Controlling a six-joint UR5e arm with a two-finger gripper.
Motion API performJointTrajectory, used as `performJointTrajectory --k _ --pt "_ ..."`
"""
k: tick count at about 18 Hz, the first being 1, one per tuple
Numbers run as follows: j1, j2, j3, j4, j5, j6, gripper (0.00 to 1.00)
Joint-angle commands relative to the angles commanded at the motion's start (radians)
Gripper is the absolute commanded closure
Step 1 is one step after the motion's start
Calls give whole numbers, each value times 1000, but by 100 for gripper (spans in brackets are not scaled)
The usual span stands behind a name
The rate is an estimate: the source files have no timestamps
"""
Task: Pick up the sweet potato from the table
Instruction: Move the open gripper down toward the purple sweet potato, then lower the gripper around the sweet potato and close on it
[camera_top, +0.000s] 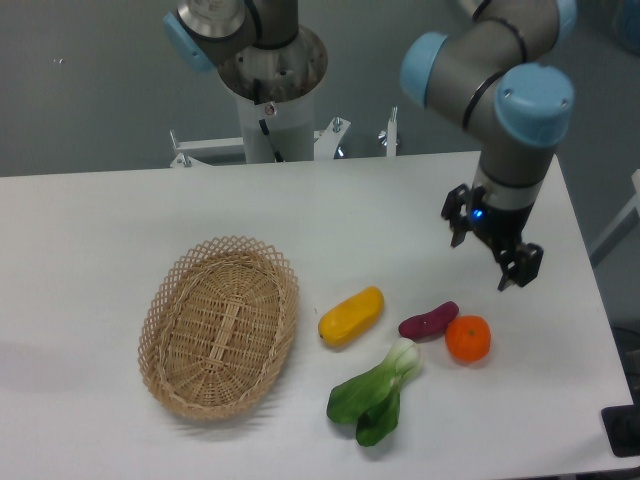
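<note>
The sweet potato (428, 320), a small dark purple-red tuber, lies on the white table (90, 250) right of centre, its right end touching the orange (468, 338). My gripper (483, 262) hangs above the table, up and to the right of the sweet potato and apart from it. Its two dark fingers (512, 268) stand spread, open, with nothing between them.
A yellow-orange oblong vegetable (351, 315) lies left of the sweet potato. A green bok choy (376, 393) lies below it. A woven wicker basket (218, 324) sits at the left. The robot base (272, 90) stands behind the table's far edge.
</note>
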Motion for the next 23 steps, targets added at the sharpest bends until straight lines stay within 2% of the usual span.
performJointTrajectory --k 3,9,13,15,23 --pt "-23 -41 -9 26 0 -25 0" --pt "-60 -98 -25 26 0 -17 0" --pt "-86 -144 -54 115 61 -16 0" --pt "-89 -149 -74 123 75 -14 0" --pt "-89 -154 -86 128 86 14 1"
